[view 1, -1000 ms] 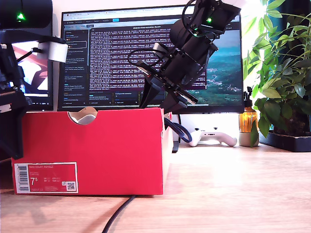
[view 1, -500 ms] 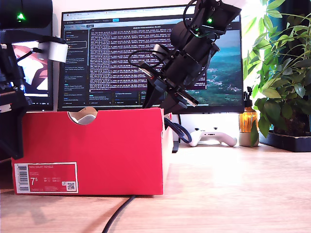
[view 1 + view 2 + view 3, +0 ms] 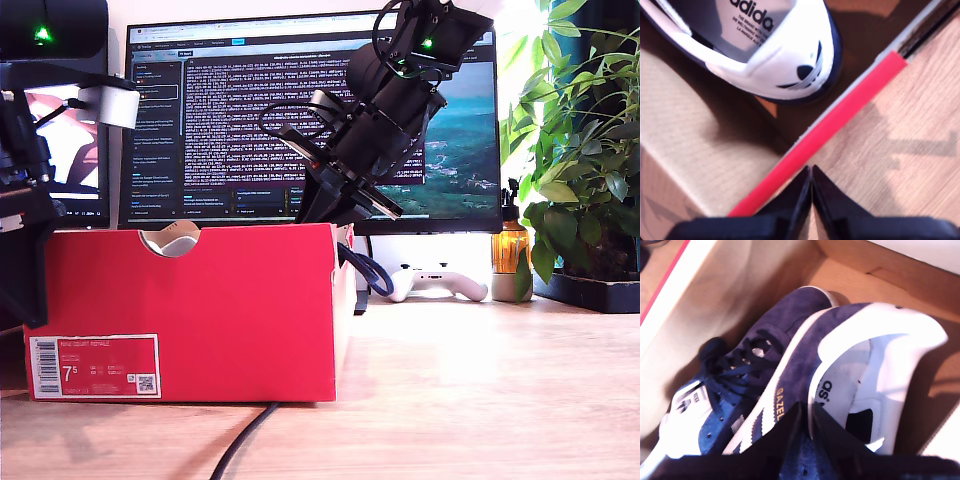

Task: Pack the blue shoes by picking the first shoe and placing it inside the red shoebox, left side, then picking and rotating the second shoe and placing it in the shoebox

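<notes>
Suede blue shoes [image 3: 765, 385] inside cardboard red shoebox [image 3: 200, 290], seemingly

Exterior view: red shoebox [image 3: 190, 310] wall hides its interior; only a pale bit shows through the top notch. An arm's lower end is out of sight behind the box rim. Label print too small to read beyond "7.5". Monitor [image 3: 250, 120] text illegible. First wrist view: shoe [image 3: 775, 45] cut off by the frame edge.

The shoebox [image 3: 190, 310] stands on the desk [image 3: 480, 390] at the exterior view's left, both shoes [image 3: 790, 390] inside; a monitor [image 3: 240, 120] behind it, a controller [image 3: 437, 282] and plant [image 3: 580, 150] at the right.
</notes>
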Tool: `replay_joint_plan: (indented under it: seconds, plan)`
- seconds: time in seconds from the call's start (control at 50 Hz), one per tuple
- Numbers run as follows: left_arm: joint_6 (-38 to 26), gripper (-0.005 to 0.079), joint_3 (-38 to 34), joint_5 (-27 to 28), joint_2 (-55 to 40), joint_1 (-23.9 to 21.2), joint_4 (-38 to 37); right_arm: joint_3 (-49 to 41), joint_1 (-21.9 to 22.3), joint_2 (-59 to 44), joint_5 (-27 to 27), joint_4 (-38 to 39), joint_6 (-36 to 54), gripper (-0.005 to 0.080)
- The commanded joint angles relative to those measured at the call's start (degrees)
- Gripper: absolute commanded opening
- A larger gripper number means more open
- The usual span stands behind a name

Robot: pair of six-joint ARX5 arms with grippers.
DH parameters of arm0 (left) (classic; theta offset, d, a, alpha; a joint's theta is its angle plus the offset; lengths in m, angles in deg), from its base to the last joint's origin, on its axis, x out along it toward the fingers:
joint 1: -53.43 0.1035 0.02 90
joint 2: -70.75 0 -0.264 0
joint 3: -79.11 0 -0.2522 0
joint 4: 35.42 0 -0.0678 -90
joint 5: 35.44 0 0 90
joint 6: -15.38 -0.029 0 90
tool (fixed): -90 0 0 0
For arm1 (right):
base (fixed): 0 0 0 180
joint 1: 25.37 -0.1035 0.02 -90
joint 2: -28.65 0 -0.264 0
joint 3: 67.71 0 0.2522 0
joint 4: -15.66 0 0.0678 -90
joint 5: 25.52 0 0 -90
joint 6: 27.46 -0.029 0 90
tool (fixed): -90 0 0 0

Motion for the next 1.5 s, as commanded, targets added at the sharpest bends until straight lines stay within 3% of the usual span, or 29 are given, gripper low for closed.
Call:
replay_joint_plan:
  seconds: [0.0,0.1,0.24,0.38,0.5,0.66,0.98,1.08,1.48]
  plan:
    - [0.17,-0.0016,-0.02,0.09,-0.52,-0.24,0.68,0.87,-0.85,-2.49,-1.49,-0.79,-0.48,-0.0013]
    - [0.17,-0.0016,-0.02,0.09,-0.52,-0.24,0.7,1.79,-0.85,-2.47,-1.66,-3.17,-2.25,-0.0013]
    - [0.17,-0.0016,-0.02,0.09,-0.52,-0.24,0.74,6.71,-1.33,-2.47,-6.84,-7.5,-2.54,-0.0013]
    - [0.17,-0.0016,-0.02,0.09,-0.52,-0.24,1.07,11.17,-1.36,-2.47,-7.13,-10.54,-2.58,-0.0013]
    - [0.17,-0.0016,-0.02,0.09,-0.52,-0.24,1.05,11.45,-2.14,-2.47,-10.64,-13.27,-3.54,-0.0013]
    - [0.17,-0.0016,-0.02,0.09,-0.52,-0.24,1.03,11.72,-4.44,-2.47,-17.27,-13.81,-3.63,-0.0013]
    - [0.17,-0.0016,-0.02,0.09,-0.52,-0.24,1.05,12.02,-9.46,-2.47,-18.29,-13.03,-4.72,-0.0013]
    - [0.17,-0.0016,-0.02,0.09,-0.52,-0.24,1.01,12.11,-10.75,-2.47,-22.05,-13.2,-4.55,-0.0013]
    - [0.2,-0.0016,-0.02,0.24,-0.52,-0.24,1.01,17.59,-11.54,-2.47,-28.98,-19.8,-4.26,-0.0013]
